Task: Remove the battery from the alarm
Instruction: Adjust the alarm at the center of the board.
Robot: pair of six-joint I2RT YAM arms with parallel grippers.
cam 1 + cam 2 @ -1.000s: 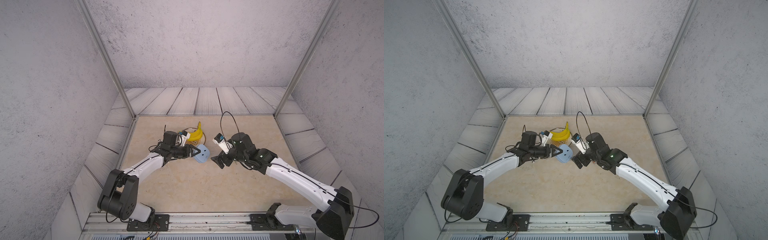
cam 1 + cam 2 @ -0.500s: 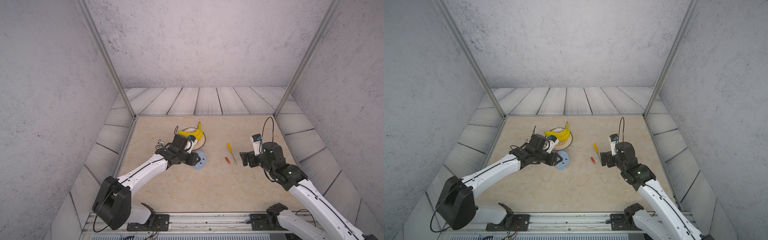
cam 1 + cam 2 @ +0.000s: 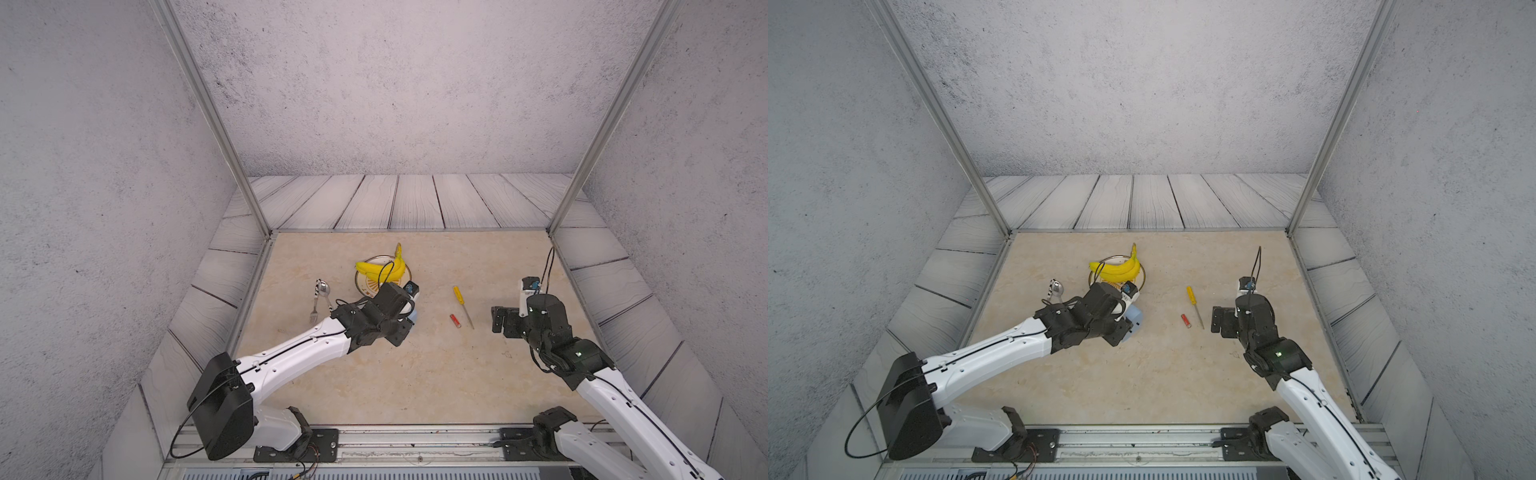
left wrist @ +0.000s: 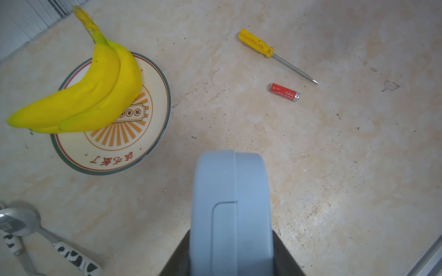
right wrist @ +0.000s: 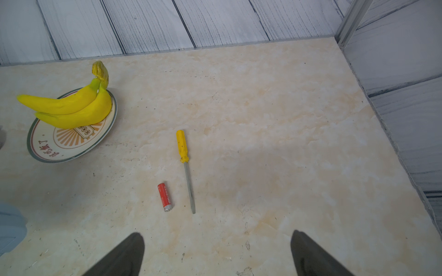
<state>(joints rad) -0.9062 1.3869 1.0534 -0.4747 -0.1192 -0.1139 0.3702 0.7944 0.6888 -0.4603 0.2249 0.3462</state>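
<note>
Two claws sit nearest: left gripper (image 3: 402, 329) is clamped on the alarm (image 4: 230, 203) by its sides, jaws part-closed; right gripper (image 5: 217, 239) gapes wide w/ nothing in it. Just beyond the right claw, the battery (image 5: 164, 197) lies loose on the table (image 3: 374, 374), well apart from the alarm, beside the screwdriver (image 5: 183, 145) shaft, not touching. Farther back: plate (image 4: 71, 148) w/ bananas (image 4: 95, 90); spoon (image 3: 324, 287) & fork (image 3: 314, 316) to its left.
</note>
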